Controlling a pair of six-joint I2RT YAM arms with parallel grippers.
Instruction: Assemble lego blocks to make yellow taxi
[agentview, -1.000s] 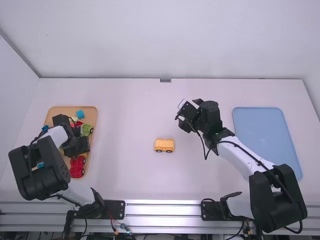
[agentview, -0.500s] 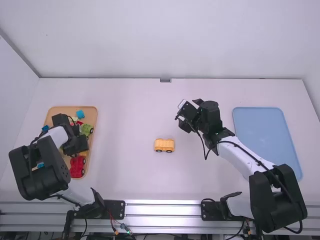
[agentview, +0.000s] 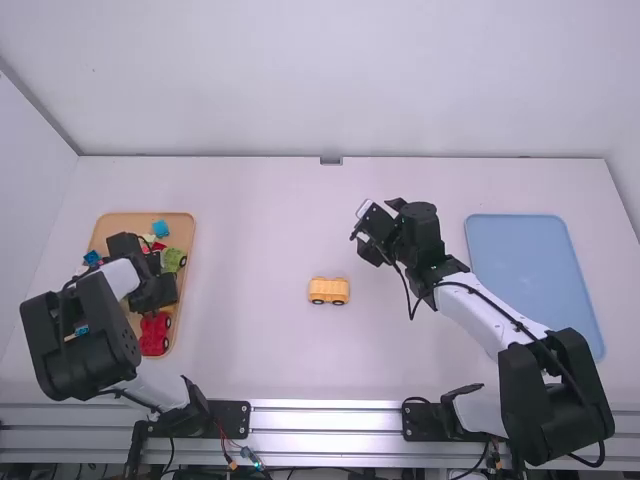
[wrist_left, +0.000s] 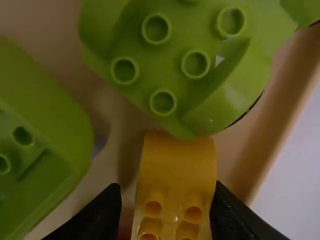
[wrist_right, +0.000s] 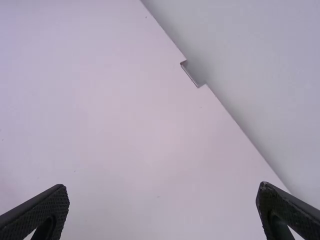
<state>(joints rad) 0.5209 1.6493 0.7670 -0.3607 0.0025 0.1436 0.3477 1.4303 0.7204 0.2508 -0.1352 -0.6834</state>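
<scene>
Wide table (agentview: 250, 350) strip between wooden tray (agentview: 184, 310) and yellow wheeled piece (agentview: 328, 291) gives passage; room all around that piece. Right gripper (agentview: 362, 224) stands beyond it, to right; right arm (agentview: 480, 300) bars straight way across to blue tray (agentview: 530, 270). Left arm (agentview: 115, 275) covers part of wooden tray. Inside: left gripper (agentview: 155, 290) straddles yellow block (wrist_left: 176, 170), narrow gap at one finger; green piece (wrist_left: 175, 65) crowds block's end, green block (wrist_left: 45, 135) stands beside.
</scene>
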